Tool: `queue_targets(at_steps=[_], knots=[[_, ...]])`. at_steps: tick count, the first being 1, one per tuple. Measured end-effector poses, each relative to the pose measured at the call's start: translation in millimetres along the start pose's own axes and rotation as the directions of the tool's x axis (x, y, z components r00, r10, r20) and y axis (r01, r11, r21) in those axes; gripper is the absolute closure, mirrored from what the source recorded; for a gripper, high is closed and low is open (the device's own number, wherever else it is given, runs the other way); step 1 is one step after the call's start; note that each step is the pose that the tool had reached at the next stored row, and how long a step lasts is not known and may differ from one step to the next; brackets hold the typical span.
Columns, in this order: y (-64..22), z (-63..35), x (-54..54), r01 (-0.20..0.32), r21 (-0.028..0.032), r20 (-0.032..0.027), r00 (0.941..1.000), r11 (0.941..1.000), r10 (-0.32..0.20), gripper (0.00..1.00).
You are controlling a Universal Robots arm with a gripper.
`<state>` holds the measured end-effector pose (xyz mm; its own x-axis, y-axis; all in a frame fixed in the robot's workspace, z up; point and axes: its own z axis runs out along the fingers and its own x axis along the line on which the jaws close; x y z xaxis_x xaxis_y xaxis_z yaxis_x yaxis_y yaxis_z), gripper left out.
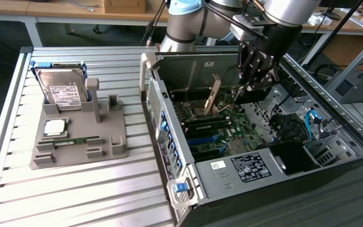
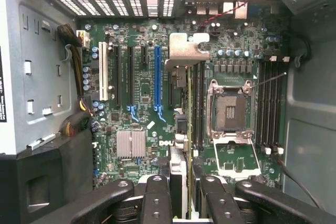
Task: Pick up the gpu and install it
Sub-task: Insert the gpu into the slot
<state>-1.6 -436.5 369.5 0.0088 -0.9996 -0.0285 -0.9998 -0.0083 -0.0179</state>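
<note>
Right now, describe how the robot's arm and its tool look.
The arm is built of thick round silver-grey tube sections, with a pale blue cap on a joint. Black cables run down beside it. The tool at its end is black, made of jointed metal links with visible round bolts; in the wrist view its fingers are dark, glossy bars with screw heads.

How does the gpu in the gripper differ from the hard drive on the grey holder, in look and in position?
The gpu is a thin card, seen edge-on, with a silver metal bracket at its end; the hard drive is a thicker silver block with a white label. The gpu hangs in the gripper above the motherboard inside the open computer case; the hard drive leans in the grey holder outside it. Both stand upright rather than flat.
</note>
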Motion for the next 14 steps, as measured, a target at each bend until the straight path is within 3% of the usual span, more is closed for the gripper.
queue_targets(at_steps=[14], knots=[[1.2, 3.5, 8.5, 0.0, 0.0, 0.0, 1.0, 1.0, 0.0, 0.73]])
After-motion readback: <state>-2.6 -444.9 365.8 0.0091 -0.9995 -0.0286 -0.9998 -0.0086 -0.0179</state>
